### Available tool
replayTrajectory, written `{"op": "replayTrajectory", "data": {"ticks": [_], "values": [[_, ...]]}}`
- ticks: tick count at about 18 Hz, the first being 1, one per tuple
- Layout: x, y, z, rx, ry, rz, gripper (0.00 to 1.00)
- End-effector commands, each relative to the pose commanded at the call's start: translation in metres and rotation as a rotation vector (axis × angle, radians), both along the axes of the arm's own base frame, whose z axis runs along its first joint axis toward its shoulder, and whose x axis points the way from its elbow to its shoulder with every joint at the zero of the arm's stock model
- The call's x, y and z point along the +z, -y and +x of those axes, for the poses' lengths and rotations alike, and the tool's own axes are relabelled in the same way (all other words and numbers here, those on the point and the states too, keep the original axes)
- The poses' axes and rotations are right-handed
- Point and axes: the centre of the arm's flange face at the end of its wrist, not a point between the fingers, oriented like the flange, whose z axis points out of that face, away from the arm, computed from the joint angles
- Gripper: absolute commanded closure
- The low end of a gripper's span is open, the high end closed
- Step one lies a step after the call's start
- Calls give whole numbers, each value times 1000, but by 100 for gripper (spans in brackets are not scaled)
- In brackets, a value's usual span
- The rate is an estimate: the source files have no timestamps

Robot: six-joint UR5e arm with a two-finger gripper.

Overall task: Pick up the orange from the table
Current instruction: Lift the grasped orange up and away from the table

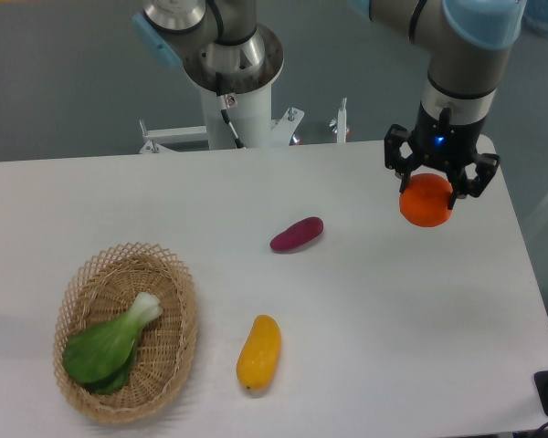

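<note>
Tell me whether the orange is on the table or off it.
Off it, apparently: the orange sits between the fingers of the gripper, seemingly above the table.

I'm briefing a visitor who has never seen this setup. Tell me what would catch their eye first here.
First, the bright orange gripped in the claw and lifted above the right side of the white table. Next, the wicker basket at front left holding a green bok choy. Then the yellow mango-like fruit at front centre, with a purple sweet potato behind it.
</note>
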Motion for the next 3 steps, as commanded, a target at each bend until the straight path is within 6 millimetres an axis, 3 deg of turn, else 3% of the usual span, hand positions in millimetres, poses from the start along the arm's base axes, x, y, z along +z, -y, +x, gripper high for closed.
{"op": "replayTrajectory", "data": {"ticks": [3], "values": [[0, 0, 0, -1, 2, 4, 35]]}}
